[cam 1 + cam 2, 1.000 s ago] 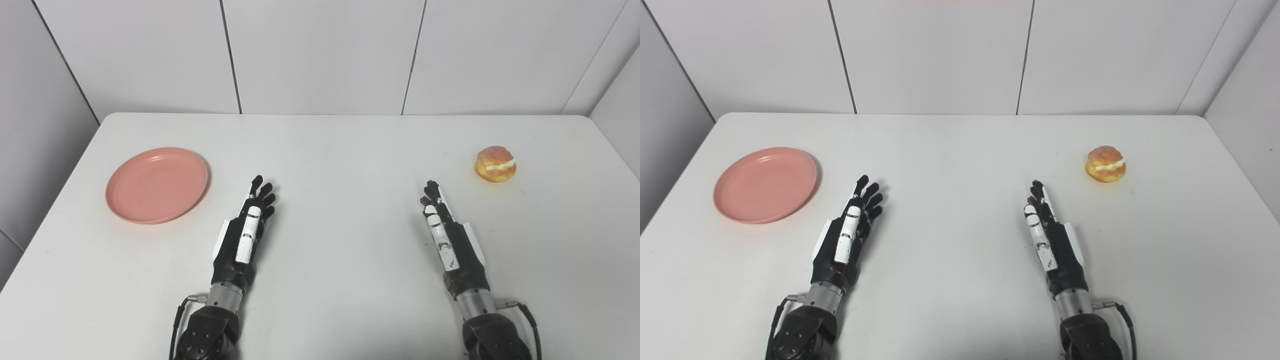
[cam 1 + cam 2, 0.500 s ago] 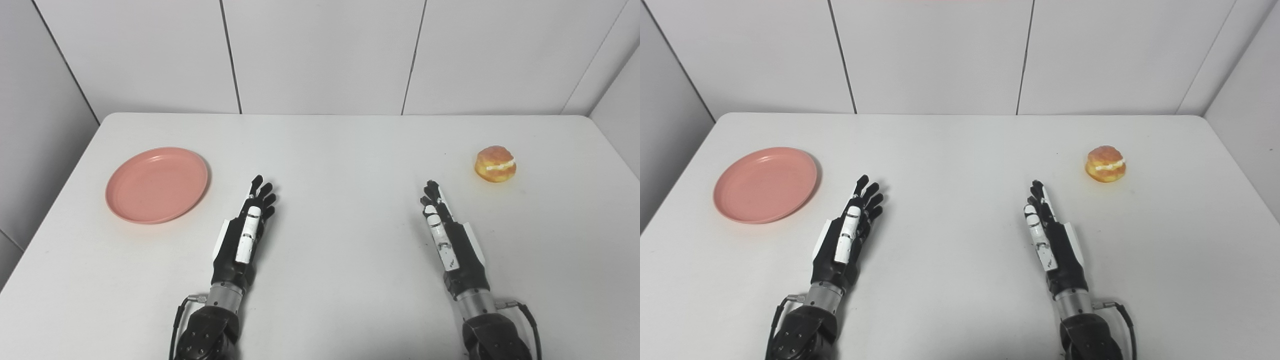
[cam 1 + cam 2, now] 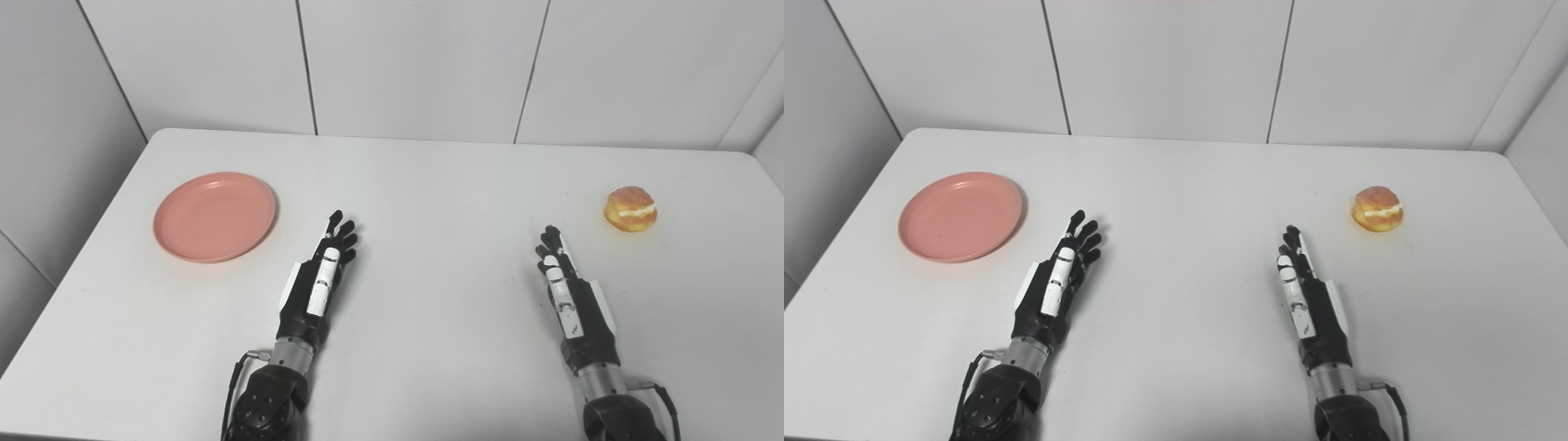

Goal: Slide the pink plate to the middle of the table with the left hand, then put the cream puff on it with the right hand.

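Both idle: left robot hand [image 3: 318,278] and right robot hand [image 3: 569,288] splayed, empty; pink plate [image 3: 214,215] far-left, cream puff [image 3: 631,209] far-right, both unreached.

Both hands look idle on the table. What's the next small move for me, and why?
Probably move the left hand left and forward to the near rim of the pink plate. The plate sits empty at the table's left side, not yet slid, and both hands are open and apart from everything. The cream puff waits untouched beyond the right hand.
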`<control>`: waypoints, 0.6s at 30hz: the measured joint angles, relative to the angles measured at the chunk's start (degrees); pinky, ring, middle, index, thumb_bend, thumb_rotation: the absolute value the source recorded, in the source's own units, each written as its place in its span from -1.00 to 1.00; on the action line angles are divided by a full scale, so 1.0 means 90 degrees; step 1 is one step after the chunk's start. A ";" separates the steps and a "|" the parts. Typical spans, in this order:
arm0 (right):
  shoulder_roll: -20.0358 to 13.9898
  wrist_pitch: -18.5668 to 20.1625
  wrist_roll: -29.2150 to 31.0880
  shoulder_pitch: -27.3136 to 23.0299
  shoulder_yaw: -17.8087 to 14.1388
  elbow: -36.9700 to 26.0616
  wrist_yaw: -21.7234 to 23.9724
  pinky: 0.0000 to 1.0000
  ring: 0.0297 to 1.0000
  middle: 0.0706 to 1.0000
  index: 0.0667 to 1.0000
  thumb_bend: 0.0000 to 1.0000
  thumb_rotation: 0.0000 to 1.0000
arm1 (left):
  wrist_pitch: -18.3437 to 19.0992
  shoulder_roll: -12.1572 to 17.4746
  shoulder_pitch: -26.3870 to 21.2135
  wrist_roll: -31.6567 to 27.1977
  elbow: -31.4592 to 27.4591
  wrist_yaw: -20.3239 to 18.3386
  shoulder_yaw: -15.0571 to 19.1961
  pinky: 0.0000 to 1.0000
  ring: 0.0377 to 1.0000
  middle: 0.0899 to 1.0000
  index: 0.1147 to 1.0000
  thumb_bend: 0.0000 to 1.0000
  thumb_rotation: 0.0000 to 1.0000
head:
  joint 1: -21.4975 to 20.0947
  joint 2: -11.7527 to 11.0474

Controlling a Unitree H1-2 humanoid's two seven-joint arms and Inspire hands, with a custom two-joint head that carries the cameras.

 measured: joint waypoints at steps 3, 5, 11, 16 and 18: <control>-0.0069 -0.0081 0.0129 -0.0020 -0.0011 0.0077 0.0130 1.00 0.99 1.00 1.00 -0.57 1.00 | -0.0028 -0.0046 -0.0027 0.0083 0.0055 0.0046 -0.0038 0.89 0.89 0.91 0.91 -0.08 1.00 | 0.0283 -0.0205; -0.0108 -0.0215 0.0159 -0.0052 -0.0017 0.0162 0.0166 1.00 1.00 1.00 1.00 -0.63 1.00 | -0.0080 -0.0080 -0.0032 0.0196 0.0092 0.0106 -0.0067 0.88 0.88 0.90 0.90 -0.11 1.00 | 0.0529 -0.0421; -0.0240 -0.0423 0.0188 -0.0122 -0.0060 0.0299 0.0238 1.00 1.00 1.00 1.00 -0.73 1.00 | -0.0320 -0.0235 -0.0142 0.0369 0.0315 0.0240 -0.0106 0.90 0.89 0.92 0.92 -0.13 1.00 | 0.0891 -0.0773; -0.0256 -0.0471 0.0275 -0.0189 -0.0096 0.0425 0.0273 1.00 1.00 1.00 1.00 -0.80 1.00 | -0.0361 -0.0316 -0.0286 0.0468 0.0525 0.0289 -0.0137 0.88 0.88 0.90 0.90 -0.15 1.00 | 0.1202 -0.0997; -0.0259 -0.0471 0.0362 -0.0200 -0.0118 0.0443 0.0304 1.00 1.00 1.00 1.00 -0.84 1.00 | -0.0390 -0.0393 -0.0356 0.0573 0.0626 0.0334 -0.0174 0.86 0.87 0.89 0.89 -0.17 1.00 | 0.1261 -0.1036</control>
